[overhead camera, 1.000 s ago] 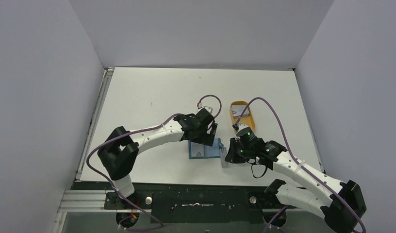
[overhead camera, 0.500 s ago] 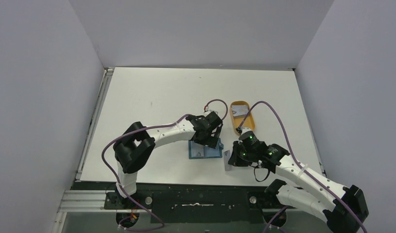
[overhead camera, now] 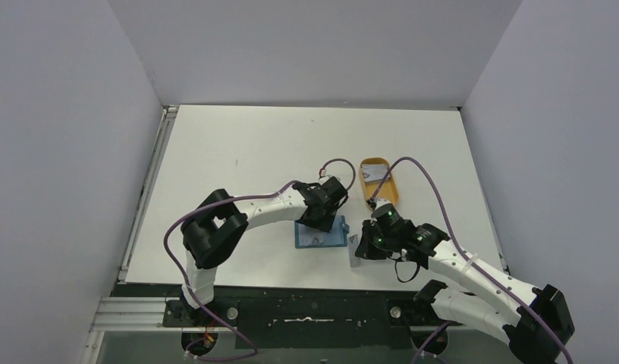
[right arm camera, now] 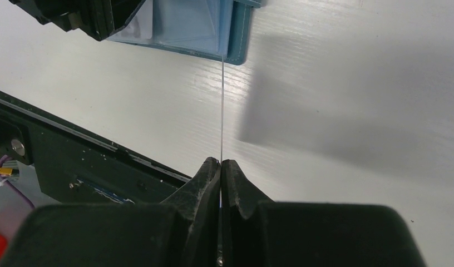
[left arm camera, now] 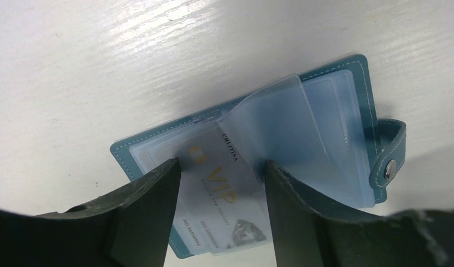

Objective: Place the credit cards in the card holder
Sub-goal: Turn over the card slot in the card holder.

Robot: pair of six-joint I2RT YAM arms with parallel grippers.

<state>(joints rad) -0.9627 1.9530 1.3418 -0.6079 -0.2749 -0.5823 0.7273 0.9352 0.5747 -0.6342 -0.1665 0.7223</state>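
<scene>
**A:** Top view first. Where's the card holder (overhead camera: 314, 239) sitting?

**B:** It's lying open on the table (overhead camera: 238, 152), near the front edge, btwn the two arms. The left gripper (overhead camera: 327, 214) is reaching down onto its far side. The right gripper (overhead camera: 365, 244) is sitting just right of it, w/ a grey card (overhead camera: 355, 254) pinched in it. The orange tray (overhead camera: 380, 189) is sitting just behind that gripper, w/ something whitish lying inside.

**A:** Left wrist cam?

**B:** The holder's showing its clear sleeves (left arm camera: 325, 139), one of them flapping up. The snap tab (left arm camera: 389, 161) is sticking out at the right. A VIP card (left arm camera: 222, 211) is lying on the holder, partly covered by a sleeve. The left jaws are standing part-way apart, one finger each side of that card, right against its edges. Can't tell whether they're squeezing it or just resting on the holder.

**A:** Right wrist cam?

**B:** The right jaws are pressing fully together on the grey card, which is showing edge-on as a thin line. Its far end is lining up w/ the holder's near edge. Can't tell if it's touching. The left gripper's dark body is showing at top left, over the holder.
</scene>
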